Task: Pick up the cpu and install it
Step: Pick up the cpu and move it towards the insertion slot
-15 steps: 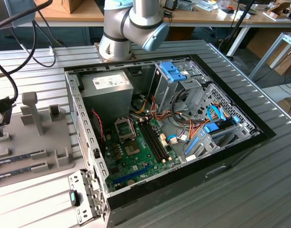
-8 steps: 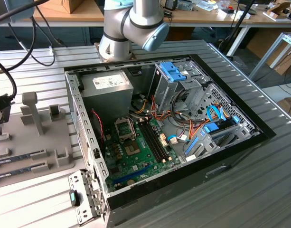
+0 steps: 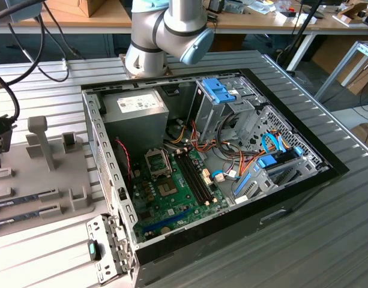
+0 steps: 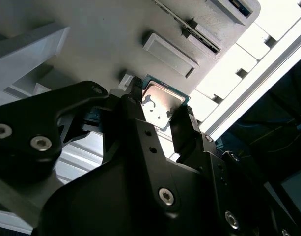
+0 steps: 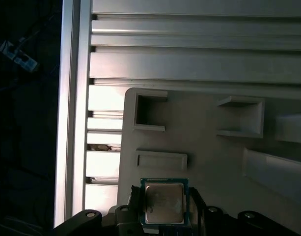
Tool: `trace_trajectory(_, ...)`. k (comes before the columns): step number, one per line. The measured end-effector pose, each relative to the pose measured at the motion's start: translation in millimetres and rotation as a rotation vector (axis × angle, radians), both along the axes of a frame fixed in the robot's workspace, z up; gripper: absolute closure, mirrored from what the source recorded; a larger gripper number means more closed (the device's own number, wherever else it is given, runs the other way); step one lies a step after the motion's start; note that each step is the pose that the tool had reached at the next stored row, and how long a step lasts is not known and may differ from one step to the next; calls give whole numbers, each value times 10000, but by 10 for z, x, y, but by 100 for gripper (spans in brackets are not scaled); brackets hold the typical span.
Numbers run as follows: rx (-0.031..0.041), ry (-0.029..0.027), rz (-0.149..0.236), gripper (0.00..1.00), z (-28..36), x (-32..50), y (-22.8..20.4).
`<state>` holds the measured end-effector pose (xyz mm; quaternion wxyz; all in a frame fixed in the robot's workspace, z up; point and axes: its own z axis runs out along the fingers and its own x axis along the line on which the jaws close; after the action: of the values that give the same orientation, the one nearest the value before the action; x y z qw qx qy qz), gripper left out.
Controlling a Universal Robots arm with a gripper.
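The cpu [image 5: 163, 202] is a small flat square chip with a silvery top and a thin green rim. It sits between my two black fingers [image 5: 135, 209], whose jaws press against its opposite edges. My gripper [image 4: 160, 112] is shut on the cpu [image 4: 162, 102] just over the grey parts tray [image 5: 204, 147]. In the exterior view the open computer case [image 3: 111, 180] lies on the table, and its green motherboard [image 3: 171, 201] has an empty socket [image 3: 158, 161] near the grey power-supply box [image 3: 135, 114].
The grey tray [image 3: 51, 174] at the exterior view's left carries upright posts, pockets and long thin memory sticks [image 3: 21, 201]. The ribbed aluminium table [image 5: 189, 59] ends at a dark edge close by. Cables, drive cages and the arm's base [image 3: 165, 36] crowd the case's far side.
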<state>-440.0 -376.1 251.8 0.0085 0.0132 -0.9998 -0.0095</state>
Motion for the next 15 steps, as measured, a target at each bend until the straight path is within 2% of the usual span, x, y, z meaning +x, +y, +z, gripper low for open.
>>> trace_trajectory(15,0,0,0,53,192,0,0)
